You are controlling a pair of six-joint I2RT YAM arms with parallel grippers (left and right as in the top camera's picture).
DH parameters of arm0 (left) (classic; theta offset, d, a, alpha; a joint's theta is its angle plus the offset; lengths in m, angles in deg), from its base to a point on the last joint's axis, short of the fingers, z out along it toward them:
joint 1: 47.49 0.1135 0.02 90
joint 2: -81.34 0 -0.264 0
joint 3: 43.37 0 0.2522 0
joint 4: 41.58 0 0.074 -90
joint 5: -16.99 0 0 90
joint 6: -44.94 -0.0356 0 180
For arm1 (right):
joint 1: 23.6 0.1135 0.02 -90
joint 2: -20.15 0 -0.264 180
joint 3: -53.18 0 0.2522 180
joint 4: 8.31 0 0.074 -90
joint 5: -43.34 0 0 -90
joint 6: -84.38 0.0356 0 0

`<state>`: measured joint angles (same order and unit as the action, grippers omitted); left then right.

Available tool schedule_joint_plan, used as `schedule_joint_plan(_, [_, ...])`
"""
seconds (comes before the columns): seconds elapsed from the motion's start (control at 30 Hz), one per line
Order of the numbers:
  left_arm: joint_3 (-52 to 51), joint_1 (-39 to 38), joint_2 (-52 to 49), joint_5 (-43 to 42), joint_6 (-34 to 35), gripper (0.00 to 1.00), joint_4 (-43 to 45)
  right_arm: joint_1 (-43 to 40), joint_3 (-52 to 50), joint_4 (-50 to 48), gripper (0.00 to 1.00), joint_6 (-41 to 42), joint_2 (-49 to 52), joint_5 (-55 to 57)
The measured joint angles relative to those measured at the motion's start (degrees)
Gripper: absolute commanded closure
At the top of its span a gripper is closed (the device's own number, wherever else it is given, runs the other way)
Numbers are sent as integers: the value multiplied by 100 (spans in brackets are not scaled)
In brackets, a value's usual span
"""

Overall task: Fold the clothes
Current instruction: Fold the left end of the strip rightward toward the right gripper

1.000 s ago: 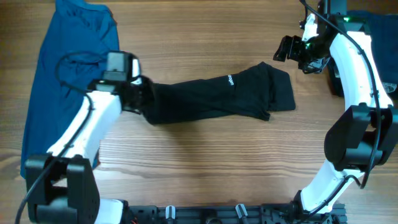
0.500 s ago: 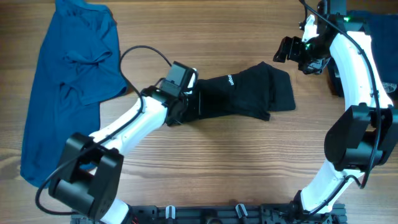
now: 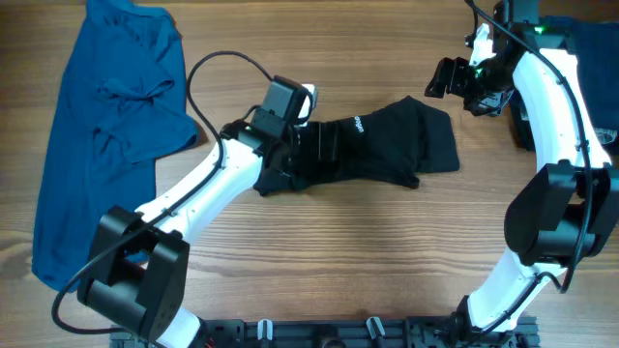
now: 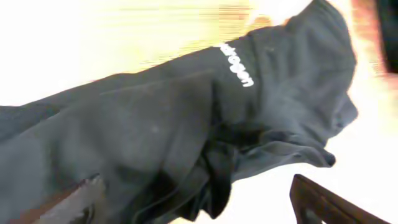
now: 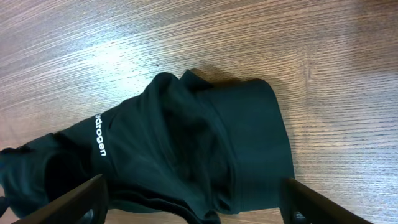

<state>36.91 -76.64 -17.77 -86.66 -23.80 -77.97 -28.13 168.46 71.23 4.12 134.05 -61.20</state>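
Observation:
The black garment (image 3: pixel 392 145) lies bunched at the table's middle, its left end doubled over onto the rest, the small white logo (image 3: pixel 358 125) facing up. My left gripper (image 3: pixel 314 147) hovers over its left part, jaws wide open; in the left wrist view the black garment (image 4: pixel 186 118) spreads under the gripper (image 4: pixel 202 205) with nothing pinched. My right gripper (image 3: pixel 447 77) hangs open up and to the right of the garment, apart from it. From the right wrist, the garment (image 5: pixel 205 143) shows far below the open gripper (image 5: pixel 196 208). The bright blue T-shirt (image 3: pixel 106 126) lies spread at far left.
A folded stack of dark clothes (image 3: pixel 595 58) sits at the far right edge behind the right arm. Bare wooden tabletop (image 3: pixel 368 261) runs along the front. The left arm's cable (image 3: pixel 218 68) loops above the table between the two garments.
My left gripper carried the black garment's left end to the right, folding it over the rest, then opened and let go. The right arm stayed still.

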Motion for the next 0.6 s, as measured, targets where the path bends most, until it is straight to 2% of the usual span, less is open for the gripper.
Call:
schedule_joint_plan(0.1, [0,-35,-2,-153,13,18,-2,0,0,9,12,0,0,2])
schedule_joint_plan(0.33, [9,-227,0,-376,57,20,-4,-2,-284,-114,10,-74,0,0])
schedule_joint_plan(0.6, [214,-120,271,-538,142,12,-24,-144,-1576,-1211,9,-236,7,0])
